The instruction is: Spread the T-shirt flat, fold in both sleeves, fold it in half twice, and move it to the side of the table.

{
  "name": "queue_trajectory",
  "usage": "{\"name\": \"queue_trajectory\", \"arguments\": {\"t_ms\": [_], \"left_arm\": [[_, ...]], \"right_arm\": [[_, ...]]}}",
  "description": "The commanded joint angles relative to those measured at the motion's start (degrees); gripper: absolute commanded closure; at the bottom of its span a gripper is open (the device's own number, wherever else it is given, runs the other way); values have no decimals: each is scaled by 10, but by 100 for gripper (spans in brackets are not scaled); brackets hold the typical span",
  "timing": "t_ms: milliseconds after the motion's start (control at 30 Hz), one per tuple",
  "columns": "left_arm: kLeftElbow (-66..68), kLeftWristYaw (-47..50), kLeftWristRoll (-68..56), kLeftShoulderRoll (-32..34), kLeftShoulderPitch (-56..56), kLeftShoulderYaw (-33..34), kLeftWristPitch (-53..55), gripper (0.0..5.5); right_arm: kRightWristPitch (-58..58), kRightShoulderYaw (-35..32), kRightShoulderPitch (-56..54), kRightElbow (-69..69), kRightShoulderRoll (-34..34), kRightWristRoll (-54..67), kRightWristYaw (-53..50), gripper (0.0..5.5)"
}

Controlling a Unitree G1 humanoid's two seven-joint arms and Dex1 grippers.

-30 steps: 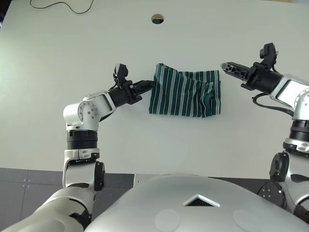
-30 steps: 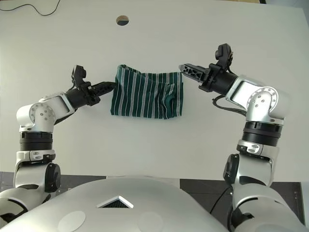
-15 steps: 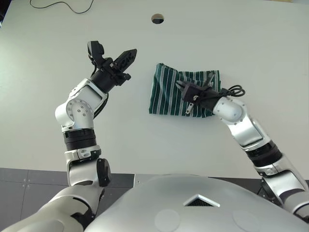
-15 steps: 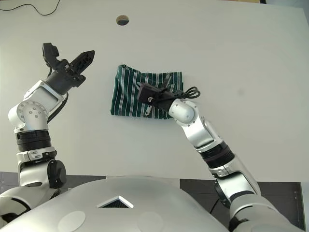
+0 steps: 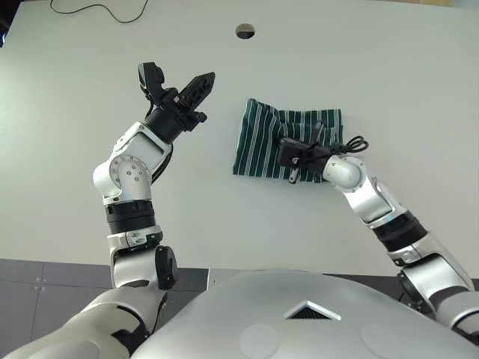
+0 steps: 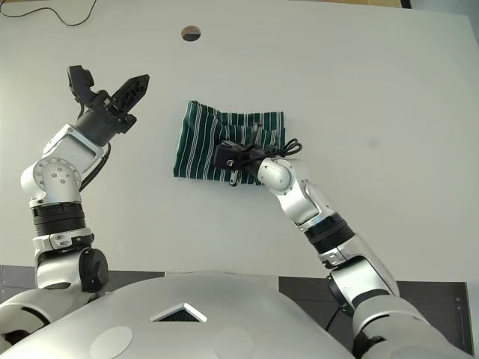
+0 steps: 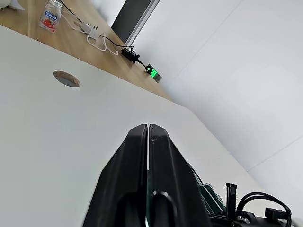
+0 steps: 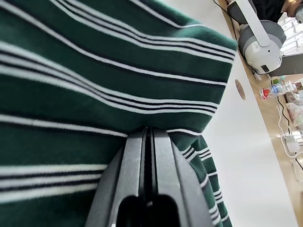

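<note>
The green T-shirt (image 5: 262, 138) with white stripes lies folded into a small rectangle at the middle of the white table (image 5: 224, 209). My right gripper (image 5: 284, 152) lies on top of it near its front edge, shut, with its tips (image 8: 148, 130) pressed against the striped cloth (image 8: 94, 71). My left gripper (image 5: 203, 81) is raised above the table to the left of the shirt, shut and holding nothing. In the left wrist view its shut fingers (image 7: 147, 127) point over the table, and a bit of the shirt (image 7: 208, 196) lies beyond them.
A round cable hole (image 5: 244, 31) sits in the table behind the shirt. A thin black cable (image 5: 97, 9) lies at the far left edge. A bottle (image 7: 49, 15) stands on a wooden desk beyond the table. The table's front edge runs close before my arms.
My left gripper has lifted off the shirt's left edge and risen to the left. My right arm has swung in from the right and come down onto the shirt.
</note>
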Motion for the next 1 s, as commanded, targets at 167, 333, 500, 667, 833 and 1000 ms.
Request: {"name": "queue_trajectory", "arguments": {"t_ms": [167, 333, 500, 667, 833, 1000], "left_arm": [[-10, 3, 1, 1, 11, 1, -9, 540], [-8, 3, 1, -1, 13, 2, -12, 540], [-5, 2, 0, -1, 10, 3, -14, 540], [-1, 1, 0, 0, 11, 4, -16, 540], [-8, -3, 13, -3, 15, 2, -49, 540], [-99, 6, 148, -15, 71, -42, -282, 540]], "right_arm": [[-19, -88, 129, -10, -195, 20, 73, 536], [-53, -145, 176, 12, -257, 48, 75, 536], [-129, -166, 187, 74, -305, 51, 81, 536], [-183, -182, 161, 156, -332, 46, 78, 536], [-205, -239, 133, 117, -276, 163, 74, 536], [-163, -358, 140, -130, -174, 399, 31, 536]]}}
